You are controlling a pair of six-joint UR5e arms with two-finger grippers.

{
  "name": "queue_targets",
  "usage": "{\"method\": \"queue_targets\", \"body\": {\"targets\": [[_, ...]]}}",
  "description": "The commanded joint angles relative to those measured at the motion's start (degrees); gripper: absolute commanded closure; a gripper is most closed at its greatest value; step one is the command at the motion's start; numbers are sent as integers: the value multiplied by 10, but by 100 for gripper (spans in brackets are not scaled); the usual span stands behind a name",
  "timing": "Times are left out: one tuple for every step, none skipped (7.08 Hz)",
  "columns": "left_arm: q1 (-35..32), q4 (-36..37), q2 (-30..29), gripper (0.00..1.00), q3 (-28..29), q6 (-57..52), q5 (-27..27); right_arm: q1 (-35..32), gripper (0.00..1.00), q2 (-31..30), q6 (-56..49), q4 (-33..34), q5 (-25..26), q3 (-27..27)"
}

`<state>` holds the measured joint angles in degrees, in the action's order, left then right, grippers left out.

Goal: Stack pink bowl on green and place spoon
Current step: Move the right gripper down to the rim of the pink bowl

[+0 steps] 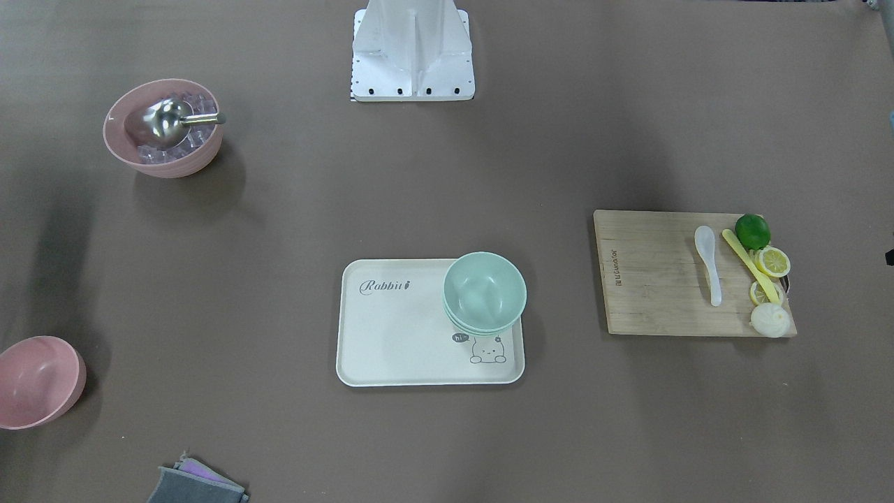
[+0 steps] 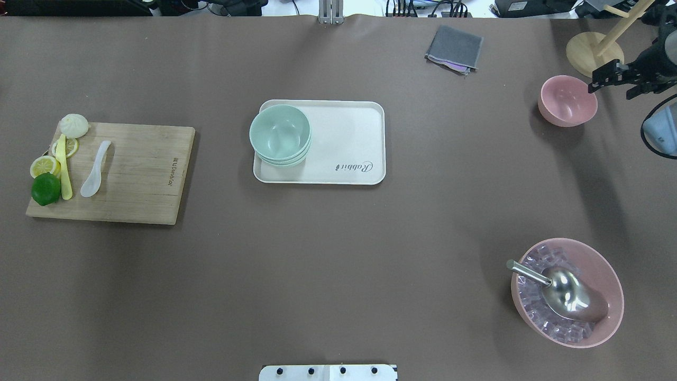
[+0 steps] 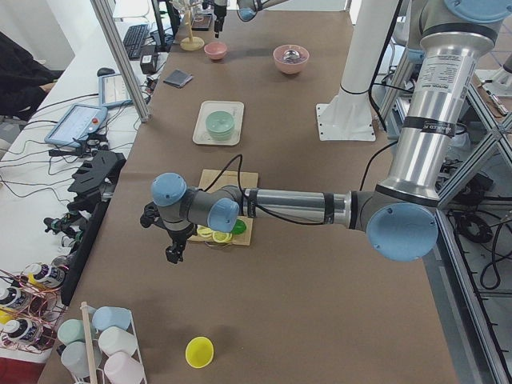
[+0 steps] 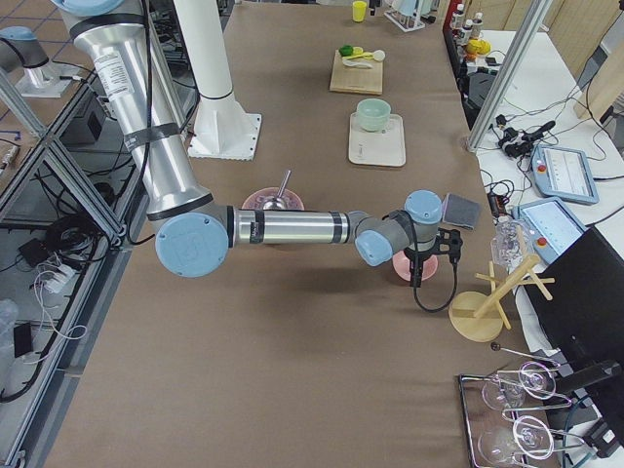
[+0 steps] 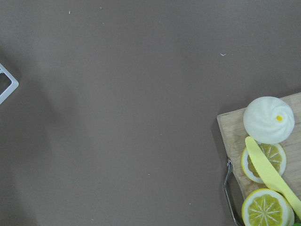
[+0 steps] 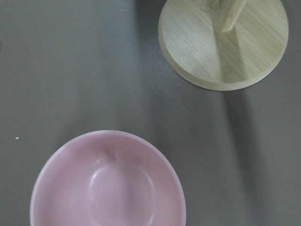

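Far left: spoon [image 2: 95,169] lies flat on the board [image 2: 143,174], beside the yellow utensil [image 2: 65,172]. Left claw [image 3: 172,250] hangs just off the board's outer end; it is spread wide open, and no grip on anything shows. Centre: green bowls [image 2: 279,132] sit nested on one end of the tray [image 2: 349,137]. Far right: pink bowl [image 2: 567,100] is upright on the worktop [image 2: 338,264], near the wooden stand [image 2: 592,53], well apart from the tray. Right claw [image 4: 419,273] hangs above the bowl, holding nothing; it stands wide open. Judgement: step one, the approach to the pink bowl, no grasp yet. Next: lower one finger inside the rim, pinch the wall, lift, carry to the tray, and centre it over the green before release.
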<state>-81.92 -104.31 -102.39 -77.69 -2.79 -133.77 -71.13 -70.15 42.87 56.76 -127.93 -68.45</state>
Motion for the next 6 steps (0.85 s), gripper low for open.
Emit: {"method": "queue_targets", "body": {"targets": [[0,-7,-11,2,19,0,0,20,1,5,23,-10,18,15],[0,-7,-11,2,19,0,0,20,2,3,23,-10,18,18],[0,-7,-11,2,19,0,0,20,3,-2,22,-10,18,19],[0,-7,-11,2,19,0,0,20,14,-3,23,-10,18,23],[0,-7,-11,2,19,0,0,20,43,-3,23,-10,17,28],[0,-7,-11,2,20,0,0,20,73,1,23,-10,18,30]]}}
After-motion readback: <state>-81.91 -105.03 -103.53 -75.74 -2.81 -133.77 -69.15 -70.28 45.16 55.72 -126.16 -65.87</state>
